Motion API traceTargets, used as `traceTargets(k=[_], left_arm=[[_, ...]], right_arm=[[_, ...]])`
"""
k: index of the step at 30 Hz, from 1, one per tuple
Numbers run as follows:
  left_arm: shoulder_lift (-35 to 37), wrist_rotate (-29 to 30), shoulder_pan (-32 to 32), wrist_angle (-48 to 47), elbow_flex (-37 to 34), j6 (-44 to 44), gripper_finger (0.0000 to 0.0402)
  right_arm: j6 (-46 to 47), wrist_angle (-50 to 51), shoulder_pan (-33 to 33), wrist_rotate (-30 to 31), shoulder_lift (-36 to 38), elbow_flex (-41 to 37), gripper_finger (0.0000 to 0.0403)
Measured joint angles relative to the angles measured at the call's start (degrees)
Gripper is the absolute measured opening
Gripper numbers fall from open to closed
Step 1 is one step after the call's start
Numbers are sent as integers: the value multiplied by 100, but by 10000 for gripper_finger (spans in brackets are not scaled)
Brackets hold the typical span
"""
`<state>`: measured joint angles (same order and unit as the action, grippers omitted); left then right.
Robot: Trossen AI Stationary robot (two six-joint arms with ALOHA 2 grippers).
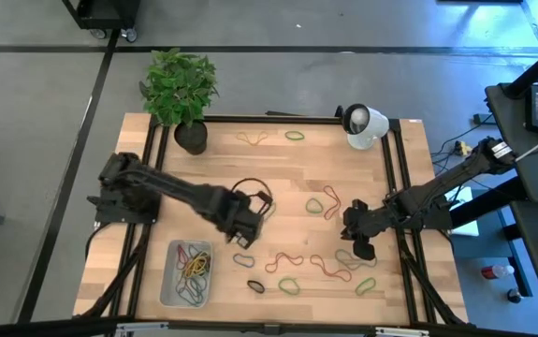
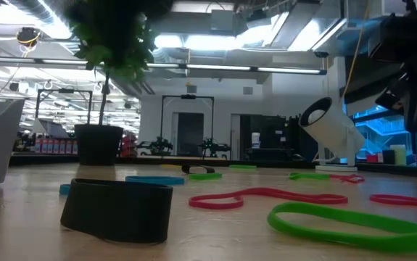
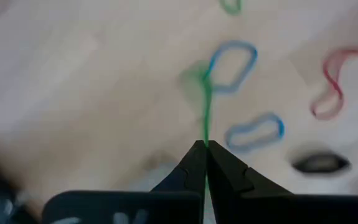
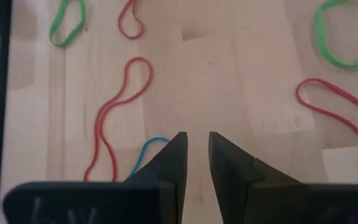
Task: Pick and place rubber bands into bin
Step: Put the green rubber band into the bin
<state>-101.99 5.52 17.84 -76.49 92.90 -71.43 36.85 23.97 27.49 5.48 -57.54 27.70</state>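
A: Fingertips of the left claw [image 3: 205,149] are seen pressed together, with a thin green rubber band [image 3: 206,109] pinched between them and hanging stretched out from the tips. In the high view this claw [image 1: 243,231] is found near the middle of the surface [image 1: 278,178], just beside the bin [image 1: 168,292].

B: And the right claw [image 4: 196,142]?

A: A narrow gap is kept between its fingers, and nothing is seen gripped there. It is poised over bare wood, with a blue band [image 4: 146,152] just beside one fingertip and a long red band [image 4: 117,109] near.

B: How is the material judged to handle?

A: Very light and floppy; it is likely to sag, stretch and cling. A single strand is best pinched at the loop's edge, flat against the surface, since a slip is easily had.

B: Where are the rest?

A: Several bands [image 1: 192,267] are already heaped in the bin; many others are scattered across the right half of the surface, well apart from it.
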Motion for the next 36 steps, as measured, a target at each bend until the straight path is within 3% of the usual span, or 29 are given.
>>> traceTargets(k=[8,15,25,36], left_arm=[[198,-533,1345,-326,184,-2579,3],[36,-1078,2186,45,-526,-3999,2],[26,-1709,2467,1831,-2294,-4729,4],[49,-2022,2444,1741,-2419,-4779,95]], right_arm=[[-256,-66,-20,135,-50,0,69],[-154,-207,-20,152,-48,0,69],[-226,-756,-20,151,-49,0,69],[58,-795,-20,140,-48,0,69]])
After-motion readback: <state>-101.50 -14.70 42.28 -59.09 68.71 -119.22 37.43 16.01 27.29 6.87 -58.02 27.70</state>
